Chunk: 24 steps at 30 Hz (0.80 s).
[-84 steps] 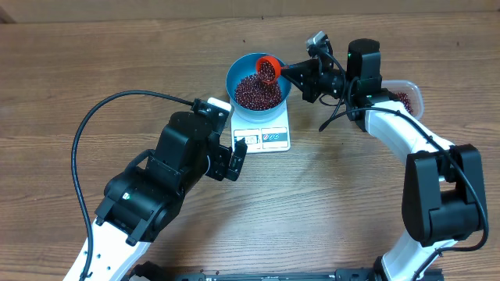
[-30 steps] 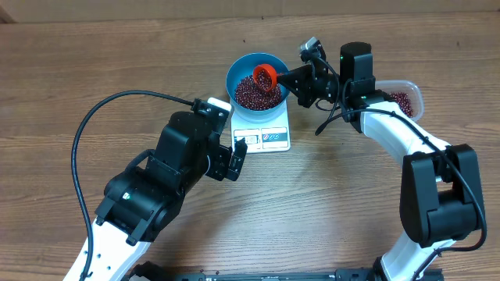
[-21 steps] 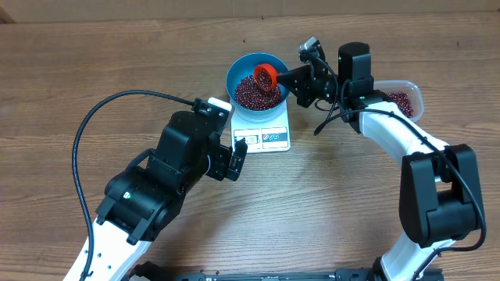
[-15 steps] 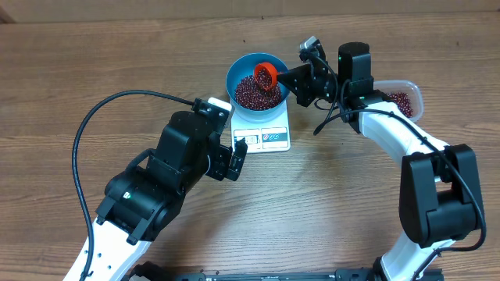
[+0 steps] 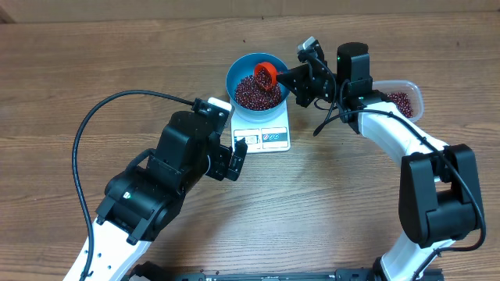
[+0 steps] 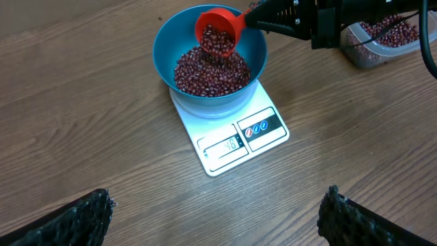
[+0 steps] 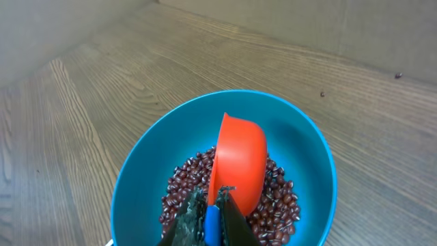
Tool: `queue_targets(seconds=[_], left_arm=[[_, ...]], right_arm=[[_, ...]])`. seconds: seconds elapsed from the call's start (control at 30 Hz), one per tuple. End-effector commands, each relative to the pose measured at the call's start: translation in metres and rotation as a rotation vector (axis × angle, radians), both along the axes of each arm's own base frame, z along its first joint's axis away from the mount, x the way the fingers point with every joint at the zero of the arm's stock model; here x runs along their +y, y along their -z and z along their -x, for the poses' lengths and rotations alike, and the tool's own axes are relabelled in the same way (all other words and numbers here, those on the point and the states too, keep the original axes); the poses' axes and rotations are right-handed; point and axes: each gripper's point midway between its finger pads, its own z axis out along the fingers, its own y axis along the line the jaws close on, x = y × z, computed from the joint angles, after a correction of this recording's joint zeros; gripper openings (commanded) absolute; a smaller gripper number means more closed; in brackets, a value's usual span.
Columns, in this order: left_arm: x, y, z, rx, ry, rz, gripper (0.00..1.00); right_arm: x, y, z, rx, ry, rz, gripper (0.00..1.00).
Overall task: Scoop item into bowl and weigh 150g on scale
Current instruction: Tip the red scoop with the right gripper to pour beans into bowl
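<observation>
Many small red-brown beans (image 6: pixel 205 72) sit in the blue bowl (image 6: pixel 164 51). The bowl sits on the white scale (image 6: pixel 235 140), so the scale can weigh what goes in.

The right gripper (image 5: pixel 286 76) is pressed tight on the blue-tipped handle of the red-orange scoop (image 6: pixel 217 35). It holds the scoop out past its fingertips, right over the bowl. The scoop is tipped on its side, and its mouth points sideways above the pile. I think it is tipped like this so the beans inside can slide out a few at a time. Some beans show in its mouth.

One clear tub (image 5: pixel 414 94) with more beans sits back behind this gripper, beside its arm. I think it is close by so the scoop can get more.

The left gripper (image 6: pixel 217 198) is spread wide and holds nothing. The scale and bowl are out in front of it, well apart from its fingers. I think it waits there so it does not bump the scale. The little screen is too small for me to read, so I cannot tell how much more is needed.
</observation>
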Motion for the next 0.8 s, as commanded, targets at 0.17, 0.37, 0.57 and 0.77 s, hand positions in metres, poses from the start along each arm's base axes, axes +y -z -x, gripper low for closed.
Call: queue_targets(seconds=[0.17,0.37,0.57,0.77], left_arm=[[0.0020,-0.0043,-0.0037,-0.013,-0.015,0.000,0.99],[0.0020,-0.0043,-0.0037,-0.013,-0.015,0.000,1.00],[0.0019,-0.0045,-0.0037,-0.013,-0.015,0.000,1.00],[0.0019,-0.0045,-0.0037,-0.013,-0.015,0.000,1.00]], right_arm=[[0.0009,0.0012,-0.0006,-0.181,-0.091,0.114,0.04],[0.0006,0.0035,0.0008,-0.179,-0.098,0.123,0.04],[0.0005,0.0044,0.0014,-0.056,-0.038,0.050,0.04],[0.0007,0.0036,0.0011,0.226,0.107,-0.131,0.04]])
